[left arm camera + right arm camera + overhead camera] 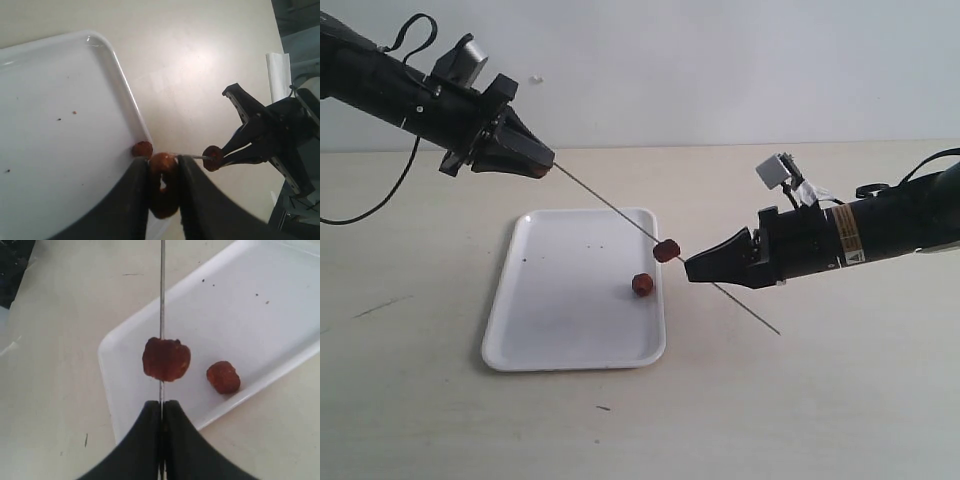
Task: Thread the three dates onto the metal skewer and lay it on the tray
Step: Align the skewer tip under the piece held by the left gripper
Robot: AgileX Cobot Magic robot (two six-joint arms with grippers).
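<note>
The thin metal skewer (pixel 610 205) slants in the air above the white tray (pixel 550 330). My right gripper (pixel 688 268) is shut on the skewer (pixel 162 290) just behind one threaded date (pixel 666 250), which also shows in the right wrist view (pixel 166 359). My left gripper (pixel 546 168) is shut on a second date (pixel 162 164) at the skewer's far end; the rod (pixel 192 157) meets that date, and how deep it goes is hidden. The third date (pixel 642 284) lies loose on the tray near its right rim (pixel 223 376).
The tray (pixel 60 100) rests on a bare beige tabletop (pixel 820 400) and carries a few dark specks. The skewer's lower tip (pixel 775 330) sticks out past my right gripper, low over the table. A pale wall stands behind.
</note>
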